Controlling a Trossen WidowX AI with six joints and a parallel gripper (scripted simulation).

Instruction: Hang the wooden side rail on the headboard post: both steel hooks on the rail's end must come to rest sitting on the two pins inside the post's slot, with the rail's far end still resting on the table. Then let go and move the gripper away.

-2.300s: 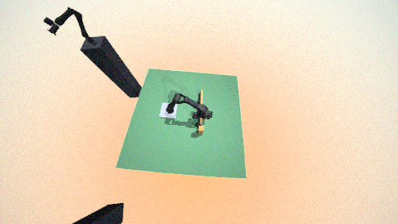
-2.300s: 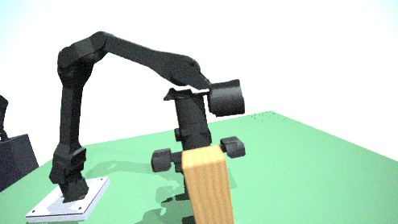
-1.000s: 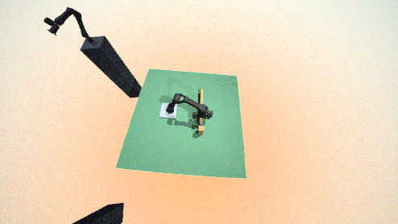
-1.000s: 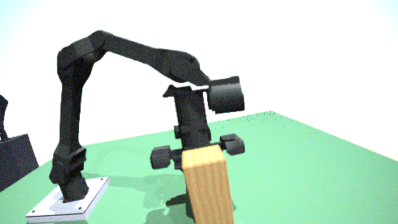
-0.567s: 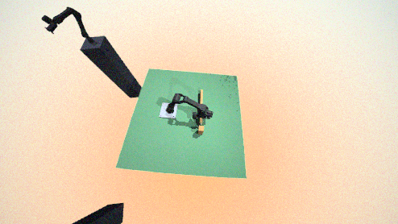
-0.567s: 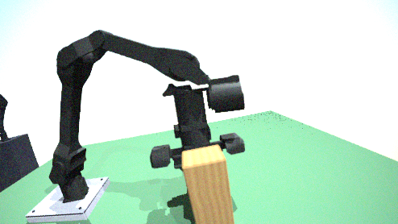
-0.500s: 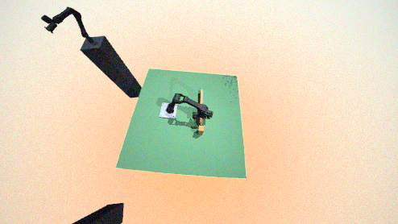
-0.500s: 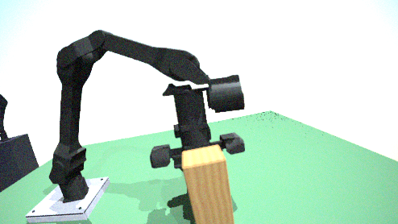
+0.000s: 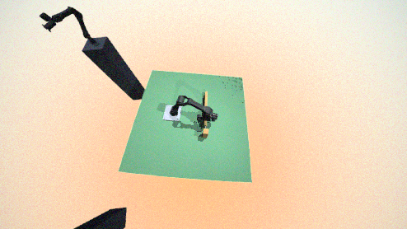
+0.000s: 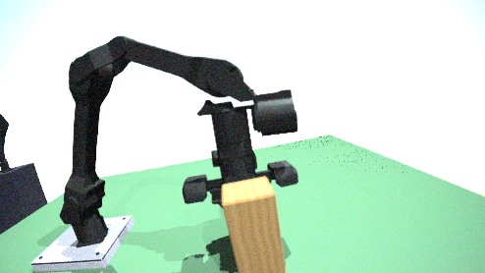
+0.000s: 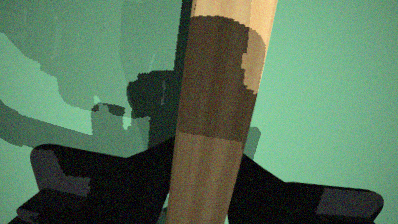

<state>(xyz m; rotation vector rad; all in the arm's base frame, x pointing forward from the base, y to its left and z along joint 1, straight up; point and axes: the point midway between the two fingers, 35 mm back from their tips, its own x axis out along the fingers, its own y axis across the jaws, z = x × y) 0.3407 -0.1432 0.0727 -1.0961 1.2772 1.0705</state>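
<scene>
The gripper (image 9: 205, 119) (image 10: 240, 182) (image 11: 202, 143) is closed on the wooden rail (image 9: 206, 99) (image 11: 217, 75), one finger at each side of it. The rail goes out from under the hand in a long straight line, above the green mat (image 9: 165, 152) (image 10: 373, 206) (image 11: 325, 100). The headboard post (image 9: 205, 133) (image 10: 252, 226) stands near the hand, at the opposite side from the rail's long part. The white base plate (image 9: 166, 118) (image 10: 54, 255) is well apart from the hand. Whether the hooks touch the pins, one cannot tell.
</scene>
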